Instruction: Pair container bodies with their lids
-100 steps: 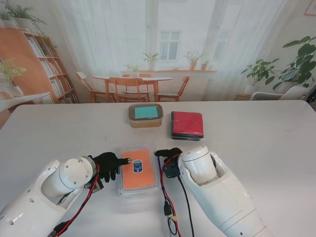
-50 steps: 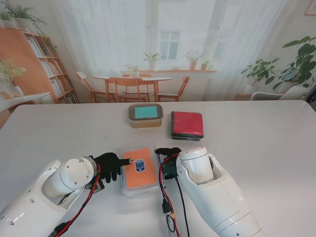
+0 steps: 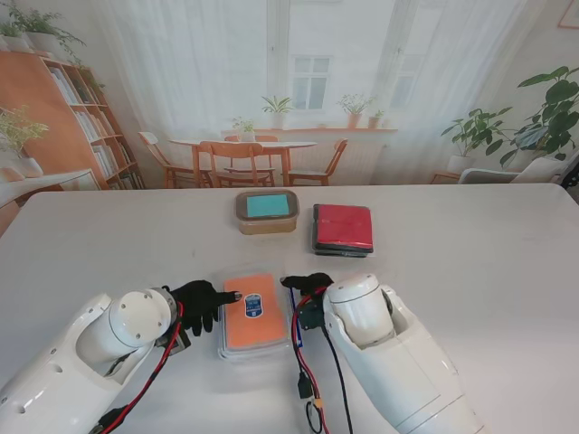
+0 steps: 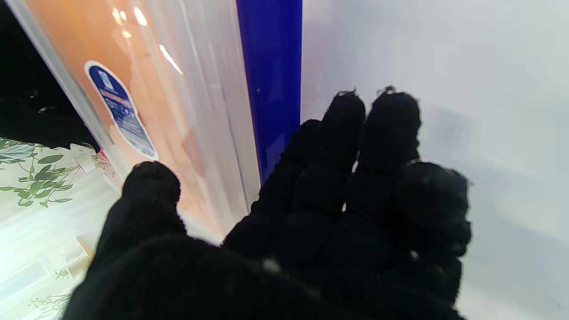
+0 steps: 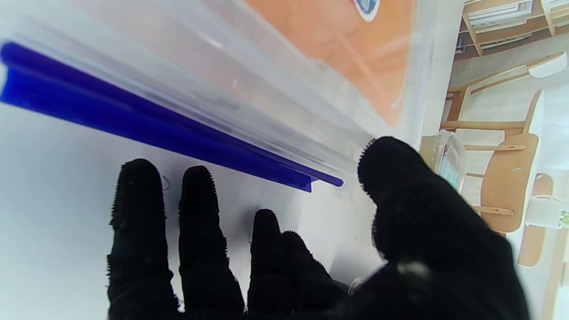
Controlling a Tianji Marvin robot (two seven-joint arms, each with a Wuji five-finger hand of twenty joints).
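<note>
A clear container with an orange lid point(image 3: 254, 312) lies on the table between my two hands. A blue latch point(image 4: 270, 80) runs along its left side and another blue latch point(image 5: 155, 129) along its right. My left hand point(image 3: 201, 301) is at the left edge, its thumb tip resting on the lid rim and its fingers point(image 4: 355, 146) beside the latch. My right hand point(image 3: 308, 287) is at the far right corner, with its thumb by the lid edge and its fingers point(image 5: 195, 213) spread on the table under the latch. Neither hand closes around the box.
Farther from me stand a tan container with a teal lid point(image 3: 267, 211) and, to its right, a dark container with a red lid point(image 3: 343, 228). Red and black cables point(image 3: 312, 389) hang along both forearms. The white table point(image 3: 488, 271) stretches out to both sides.
The orange-lidded container shifted slightly away from me and to the right half a second ago, then came back nearer and squarer. Both hands stayed at its sides.
</note>
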